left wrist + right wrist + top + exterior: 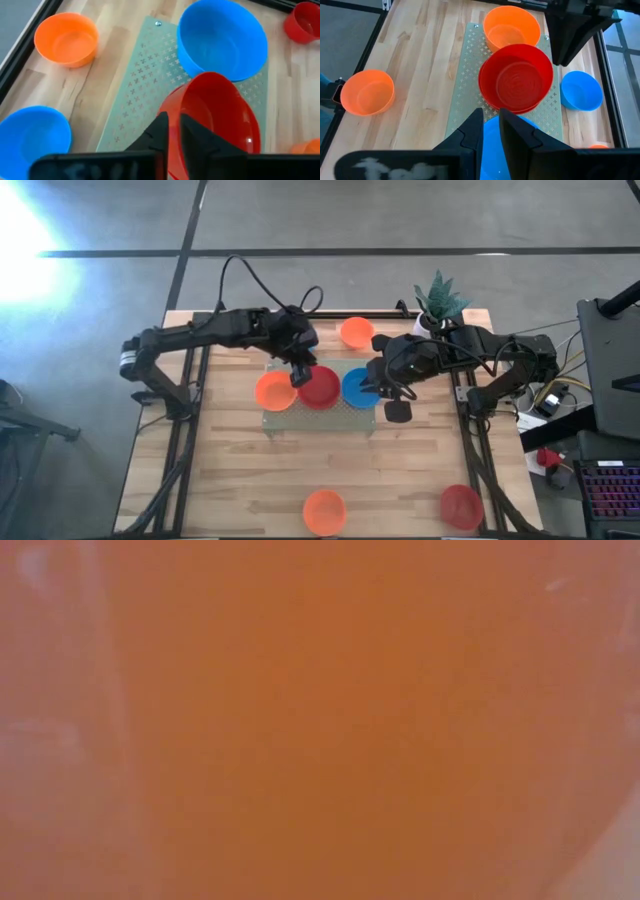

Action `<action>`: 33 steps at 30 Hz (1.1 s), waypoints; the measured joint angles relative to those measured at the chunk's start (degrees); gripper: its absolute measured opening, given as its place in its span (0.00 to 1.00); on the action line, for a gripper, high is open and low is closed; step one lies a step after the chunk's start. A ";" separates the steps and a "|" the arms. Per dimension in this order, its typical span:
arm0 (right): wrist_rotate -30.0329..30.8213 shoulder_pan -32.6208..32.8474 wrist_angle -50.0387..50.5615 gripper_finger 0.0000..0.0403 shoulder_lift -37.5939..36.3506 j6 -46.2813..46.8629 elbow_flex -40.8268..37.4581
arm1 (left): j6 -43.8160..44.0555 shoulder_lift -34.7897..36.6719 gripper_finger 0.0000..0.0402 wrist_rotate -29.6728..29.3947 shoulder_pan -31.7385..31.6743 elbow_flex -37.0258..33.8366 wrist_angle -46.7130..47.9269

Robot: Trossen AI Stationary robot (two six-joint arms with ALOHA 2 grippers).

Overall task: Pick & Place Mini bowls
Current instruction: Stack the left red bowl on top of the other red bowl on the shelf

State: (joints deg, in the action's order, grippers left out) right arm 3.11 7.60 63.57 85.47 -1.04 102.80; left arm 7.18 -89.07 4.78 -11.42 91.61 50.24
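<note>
Mini bowls: from above, orange [273, 391], red [320, 388] and blue [359, 386] sit mid-table on the mat [322, 416]. Left wrist view: left gripper [172, 131] pinches the red bowl's [215, 117] rim. Right wrist view: right gripper [491, 126] hovers over the blue bowl [492, 145]. They look light, stiff, slick; thin rims suit gripping.

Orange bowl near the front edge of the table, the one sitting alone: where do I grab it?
Take the orange bowl by its rim, coming straight down from above. It sits upright and open on bare table, with nothing touching it, so one finger can probably go inside and one outside the thin wall at any point around it.
</note>
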 joint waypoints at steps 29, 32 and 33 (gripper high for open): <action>0.00 0.00 -0.06 0.14 0.00 0.90 0.00 | -4.84 0.39 0.00 -5.33 2.76 1.84 0.85; 0.00 0.00 -0.04 0.14 0.00 1.06 0.00 | -6.09 0.34 0.00 -5.34 3.80 0.99 0.82; 0.00 0.00 -0.05 0.14 0.00 1.08 0.00 | -6.20 0.28 0.00 -5.37 3.97 0.53 0.94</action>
State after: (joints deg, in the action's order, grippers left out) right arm 3.11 7.60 63.52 85.47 0.04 102.80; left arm 0.98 -88.80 -0.59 -7.45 92.14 51.17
